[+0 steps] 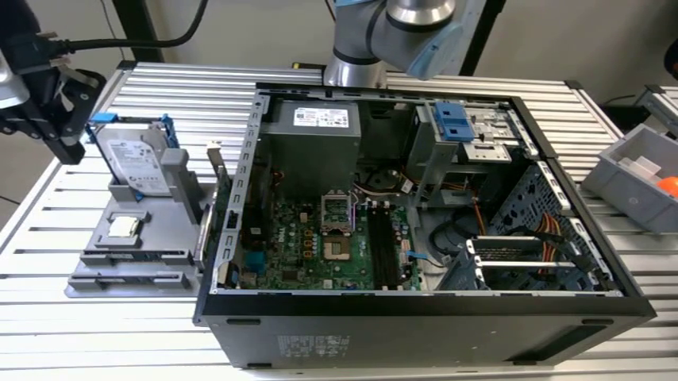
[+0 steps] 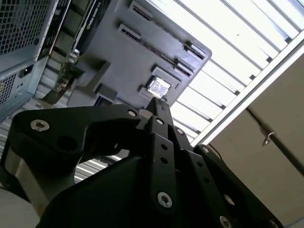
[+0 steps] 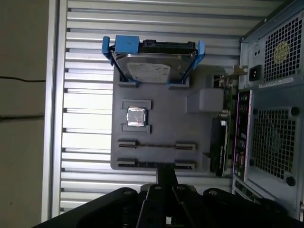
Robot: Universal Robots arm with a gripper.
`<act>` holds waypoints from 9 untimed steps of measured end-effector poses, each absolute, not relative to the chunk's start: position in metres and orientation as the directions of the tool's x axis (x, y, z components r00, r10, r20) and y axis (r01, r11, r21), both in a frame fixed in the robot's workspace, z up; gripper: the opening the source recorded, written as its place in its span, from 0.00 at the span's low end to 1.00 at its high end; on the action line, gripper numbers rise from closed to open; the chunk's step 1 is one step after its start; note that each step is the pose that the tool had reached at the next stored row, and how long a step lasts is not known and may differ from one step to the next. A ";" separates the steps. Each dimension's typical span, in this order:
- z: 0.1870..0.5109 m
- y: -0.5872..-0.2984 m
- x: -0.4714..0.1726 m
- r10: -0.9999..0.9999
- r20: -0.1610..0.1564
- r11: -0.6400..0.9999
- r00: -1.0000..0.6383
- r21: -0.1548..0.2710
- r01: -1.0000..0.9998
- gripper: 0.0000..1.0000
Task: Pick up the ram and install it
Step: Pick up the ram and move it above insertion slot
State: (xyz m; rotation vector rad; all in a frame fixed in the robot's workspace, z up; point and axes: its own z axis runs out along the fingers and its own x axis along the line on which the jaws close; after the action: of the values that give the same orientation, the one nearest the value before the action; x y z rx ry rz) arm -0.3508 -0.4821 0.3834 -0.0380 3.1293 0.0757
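First wrist view: the gripper [image 3: 166, 170] hovers clenched and empty near the ram [image 3: 156, 146], which stands edgewise in the grey fixture [image 3: 166, 128]. Risk: descending while clenched would likely strike the thin board's edge and crack it.

Gripper [image 2: 159, 105] with fingertips together

Your exterior view looks down from high, a little far, onto the whole open computer case [image 1: 424, 317], with the grey holder [image 1: 127, 266] at the exterior view's left. The first wrist view looks straight down past the gripper [image 3: 166, 172] onto the grey holder. The second wrist view sits close behind the gripper and sees the grey holder slanted, from low. All three views share it.
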 end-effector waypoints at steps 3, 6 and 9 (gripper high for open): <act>0.383 -0.485 -0.351 -0.016 -0.012 0.999 -1.000 0.048 -0.016 0.00; 0.383 -0.488 -0.351 -0.010 -0.012 0.999 -1.000 0.048 -0.010 0.00; 0.383 -0.491 -0.351 -0.009 -0.012 0.999 -1.000 0.048 -0.010 0.00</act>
State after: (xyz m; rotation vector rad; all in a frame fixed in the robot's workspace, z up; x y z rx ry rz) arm -0.3508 -0.4910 0.3828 -0.0147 3.1290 0.0758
